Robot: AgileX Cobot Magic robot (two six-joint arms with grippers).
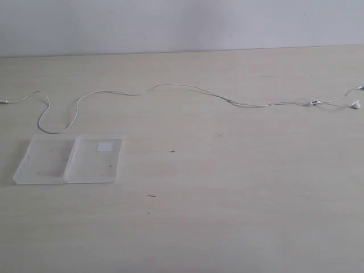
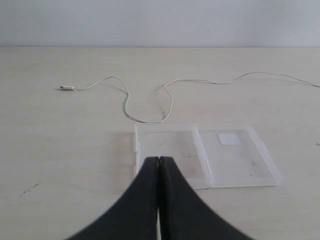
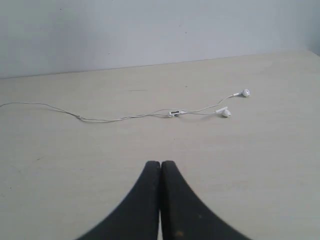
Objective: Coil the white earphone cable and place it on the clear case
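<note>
The white earphone cable (image 1: 170, 86) lies stretched across the far half of the table. Its plug end (image 1: 4, 101) is at the far left, its inline remote (image 1: 313, 103) and two earbuds (image 1: 355, 104) at the far right. The clear case (image 1: 68, 160) lies open and flat at the left, a white square label (image 1: 105, 147) on its right half. Neither arm shows in the exterior view. My left gripper (image 2: 159, 159) is shut and empty, just short of the case (image 2: 200, 152). My right gripper (image 3: 160, 162) is shut and empty, well short of the remote (image 3: 174, 113) and earbuds (image 3: 226, 113).
The pale wooden table (image 1: 227, 199) runs back to a plain light wall (image 1: 182, 23). A few small dark specks (image 1: 151, 196) mark the tabletop near the middle.
</note>
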